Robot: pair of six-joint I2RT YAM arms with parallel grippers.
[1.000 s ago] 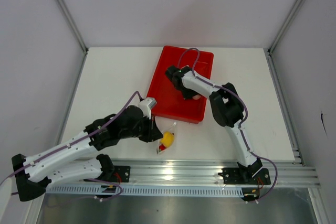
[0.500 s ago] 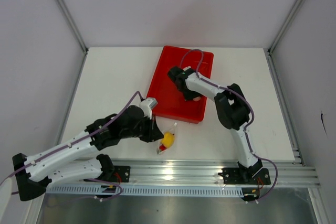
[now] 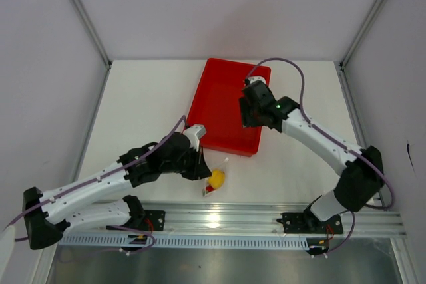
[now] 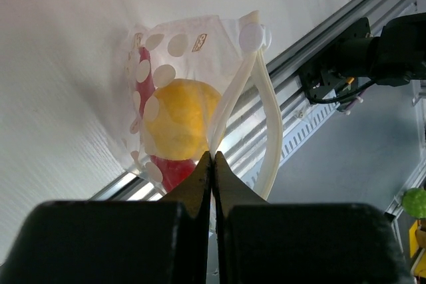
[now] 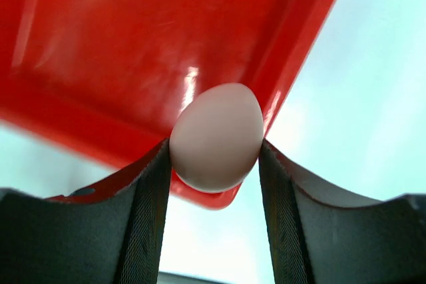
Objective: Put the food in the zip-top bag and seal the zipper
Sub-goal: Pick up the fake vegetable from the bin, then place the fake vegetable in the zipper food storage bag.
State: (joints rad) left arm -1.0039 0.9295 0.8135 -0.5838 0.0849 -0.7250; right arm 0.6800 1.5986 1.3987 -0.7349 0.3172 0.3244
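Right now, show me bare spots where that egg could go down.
Bare: the table left of the red tray, and the back corner right of it, behind the right arm. Crowded: the near edge before the tray, where the left claw pinches the zip-top bag; the right claw holds the egg.

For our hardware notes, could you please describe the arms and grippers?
The left arm and right arm have white links and black joints, each trailing a purple cable. A green light glows on the right wrist. The left gripper and right gripper are black.

Glossy red plastic tray (image 5: 100,51), smooth matt egg (image 5: 216,138), crinkly bag (image 4: 180,44)
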